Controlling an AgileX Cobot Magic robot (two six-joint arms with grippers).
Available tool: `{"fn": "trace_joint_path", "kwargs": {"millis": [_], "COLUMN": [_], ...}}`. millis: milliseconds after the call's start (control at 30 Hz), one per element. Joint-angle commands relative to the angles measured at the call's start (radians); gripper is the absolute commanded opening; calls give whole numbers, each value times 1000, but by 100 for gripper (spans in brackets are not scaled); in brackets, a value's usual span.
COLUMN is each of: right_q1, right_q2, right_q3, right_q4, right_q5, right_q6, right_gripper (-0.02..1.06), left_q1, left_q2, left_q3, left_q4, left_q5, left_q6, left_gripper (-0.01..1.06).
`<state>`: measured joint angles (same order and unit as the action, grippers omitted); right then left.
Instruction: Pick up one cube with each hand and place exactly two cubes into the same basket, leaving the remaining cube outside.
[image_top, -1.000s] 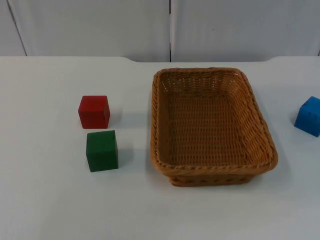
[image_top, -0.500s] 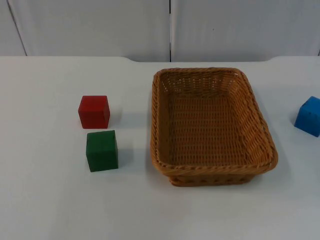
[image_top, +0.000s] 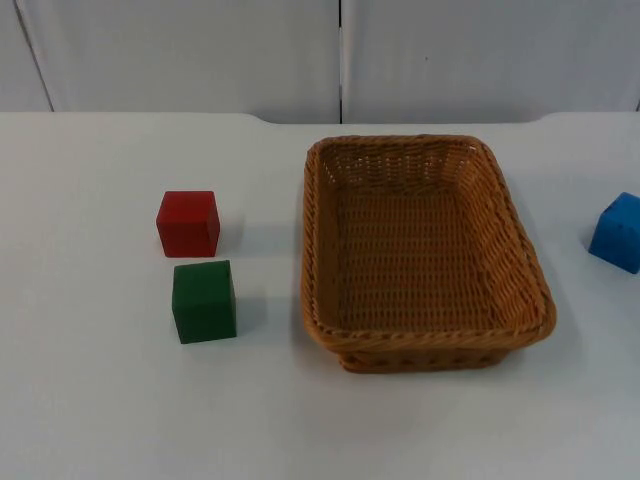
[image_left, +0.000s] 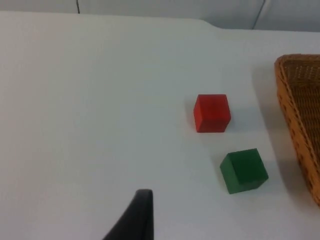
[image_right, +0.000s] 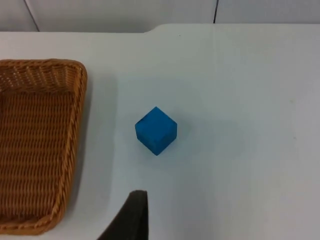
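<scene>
A woven wicker basket (image_top: 523, 262) stands empty in the middle of the table. Left of it sit a red cube (image_top: 188, 223) and, just in front of that, a green cube (image_top: 204, 301). A blue cube (image_top: 618, 232) rests on the table, right of the basket. The left wrist view has the red cube (image_left: 212, 113), the green cube (image_left: 244, 170) and the basket's rim (image_left: 295, 110), all well ahead of my left gripper (image_left: 136, 216). My right gripper (image_right: 131, 215) hangs short of the blue cube (image_right: 156, 130), with the basket (image_right: 70, 125) beside it. Both arms are moving, holding nothing.
The grey partition wall (image_top: 340, 55) closes off the back of the white table (image_top: 100, 400). Open table lies in front of the basket and the cubes.
</scene>
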<state>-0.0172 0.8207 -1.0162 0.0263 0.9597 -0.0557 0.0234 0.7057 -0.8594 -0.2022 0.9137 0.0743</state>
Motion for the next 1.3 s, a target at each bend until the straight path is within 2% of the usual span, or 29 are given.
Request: {"fn": "trace_joint_path", "kwargs": {"millis": [0,133,233,367,533,1000,1100,1233,1267], "right_q1": [3,3,3,3,3,3,3,3,3], "right_q2": [65,131,163,233,318,587,636,744,744], "right_q3": [-53,-80,-97,-144,-187,-303,-327,-389,-389], "right_q4": [1,1,1,1,1,8,44,155,155], "right_q5": [-9,-43,-69,-79,-65,-74,-62,-48,-48], "right_q6": [-13,-24,-24,-86,-137,-241,-289,-396,-396], "right_gripper": [98,98,98,98,98,98,96,96,96], "left_q1": [1,1,1,1,1,1,1,0,0], "left_q2": [76,185,229,365,473,759,798,880,880], "left_q3": [-47,-88,-101,-136,-176,-342,-363,-404,-404], "left_q4": [-17,-30,-34,-84,-93,-124,-161,-203,-203], "left_q5": [-4,-7,-10,-35,-60,-58,-58,-66,-66], "left_q6": [23,99,111,164,183,225,263,288,288], "left_gripper": [105,105,105,105,105,105,105,105,105]}}
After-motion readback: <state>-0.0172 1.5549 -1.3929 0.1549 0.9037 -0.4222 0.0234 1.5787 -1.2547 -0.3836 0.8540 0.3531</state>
